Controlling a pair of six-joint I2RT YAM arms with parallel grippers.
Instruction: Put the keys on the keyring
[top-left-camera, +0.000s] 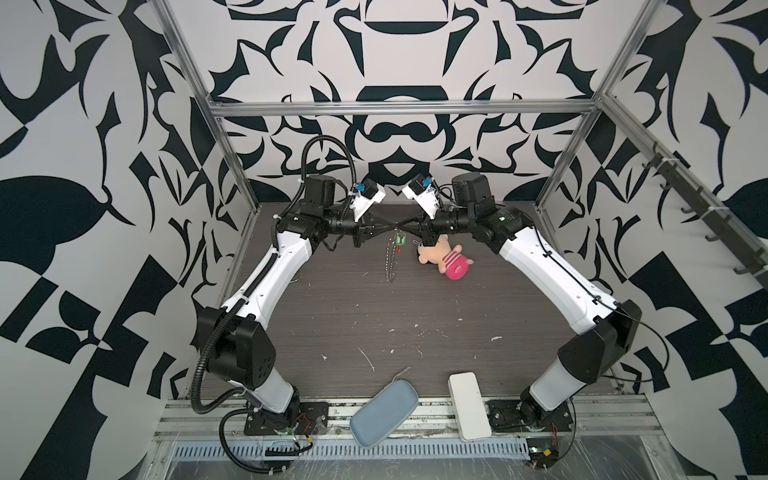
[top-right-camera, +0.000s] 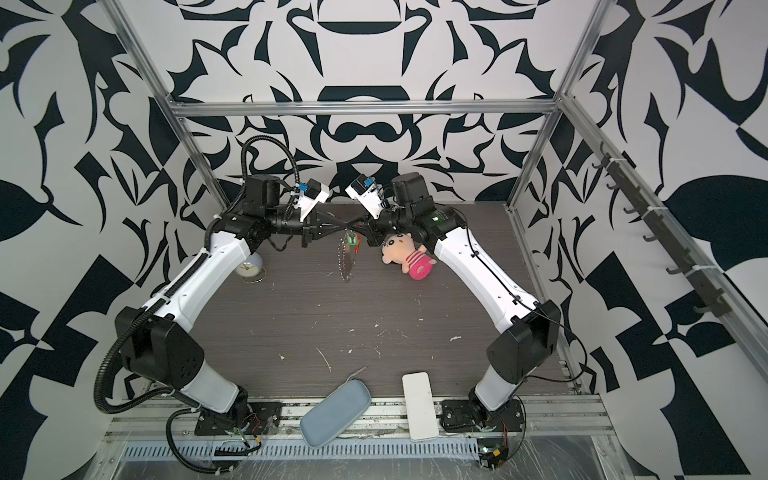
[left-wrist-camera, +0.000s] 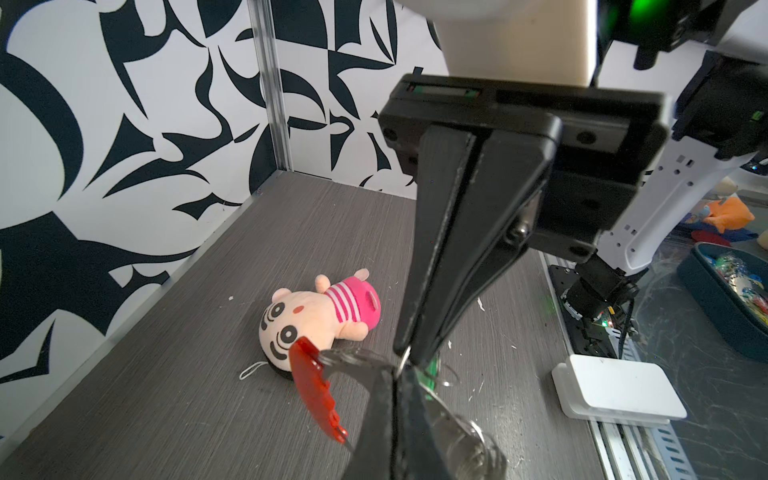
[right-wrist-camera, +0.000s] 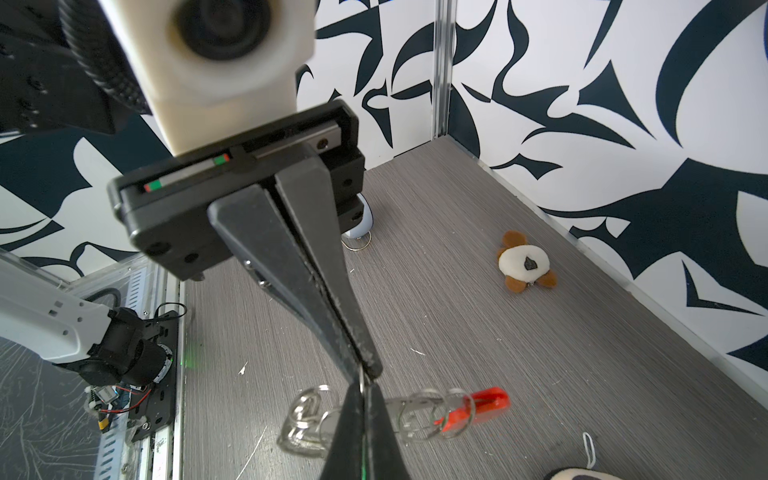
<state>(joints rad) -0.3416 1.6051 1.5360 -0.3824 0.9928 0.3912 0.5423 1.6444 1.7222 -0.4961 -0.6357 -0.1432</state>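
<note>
Tabletop (top-left-camera: 353, 316) of flecked grey woodgrain, walls (top-left-camera: 415, 62) patterned black-and-white; both arms' jaws clamp the hanging keyring (top-left-camera: 389, 262).

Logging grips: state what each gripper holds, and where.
Left gripper and right gripper both pinch the keyring by a thin silver ring at its top.

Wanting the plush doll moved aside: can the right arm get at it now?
Probably not yet: the right gripper is shut on the keyring, tip to tip with the left gripper. The plush doll lies uncovered nearby, so reach looks fine once freed.
</note>
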